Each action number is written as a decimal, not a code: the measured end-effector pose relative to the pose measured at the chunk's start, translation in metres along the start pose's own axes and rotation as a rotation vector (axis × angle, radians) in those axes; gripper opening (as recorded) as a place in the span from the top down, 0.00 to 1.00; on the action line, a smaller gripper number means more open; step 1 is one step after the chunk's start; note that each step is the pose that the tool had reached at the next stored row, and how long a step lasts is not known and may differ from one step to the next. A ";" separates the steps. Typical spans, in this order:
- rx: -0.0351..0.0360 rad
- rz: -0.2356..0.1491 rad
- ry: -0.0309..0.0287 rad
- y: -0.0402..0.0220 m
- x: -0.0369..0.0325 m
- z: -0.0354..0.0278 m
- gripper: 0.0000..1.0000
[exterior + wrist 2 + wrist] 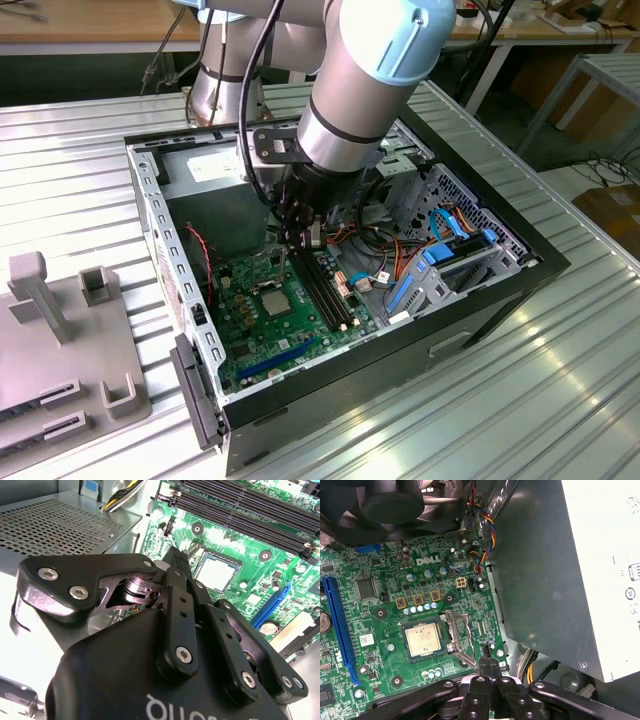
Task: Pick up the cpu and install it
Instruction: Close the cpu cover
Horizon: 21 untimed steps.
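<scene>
The cpu (pixel 423 641) is seated in its socket on the motherboard (pixel 380 585), just ahead of the jaws, with the retention frame (pixel 458 639) raised beside it. The gripper (pixel 489 669) is seen with jaws pressed together, holding nothing. For a sound install, the chip should lie flat and square before clamping; the computer case (pixel 190 400) contains motherboard, cables and power supply (pixel 580 555).

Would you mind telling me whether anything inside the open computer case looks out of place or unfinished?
Yes: the cpu lies flat in its socket on the motherboard, but the metal retention frame beside it stands swung open, so the chip is uncovered and unclamped. The gripper, fingers closed together and holding nothing, sits just next to that frame.
</scene>
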<state>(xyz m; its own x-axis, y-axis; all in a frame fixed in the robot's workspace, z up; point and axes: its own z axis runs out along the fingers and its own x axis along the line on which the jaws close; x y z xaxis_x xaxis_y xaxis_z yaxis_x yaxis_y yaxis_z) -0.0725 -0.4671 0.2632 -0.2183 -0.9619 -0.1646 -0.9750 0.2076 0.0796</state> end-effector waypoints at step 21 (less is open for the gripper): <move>-0.0068 -0.019 -0.0160 -0.0011 0.0051 -0.0010 0.89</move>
<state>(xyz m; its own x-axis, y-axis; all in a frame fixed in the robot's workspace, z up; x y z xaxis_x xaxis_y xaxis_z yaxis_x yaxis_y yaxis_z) -0.0725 -0.4724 0.2632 -0.2007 -0.9626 -0.1818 -0.9786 0.1883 0.0830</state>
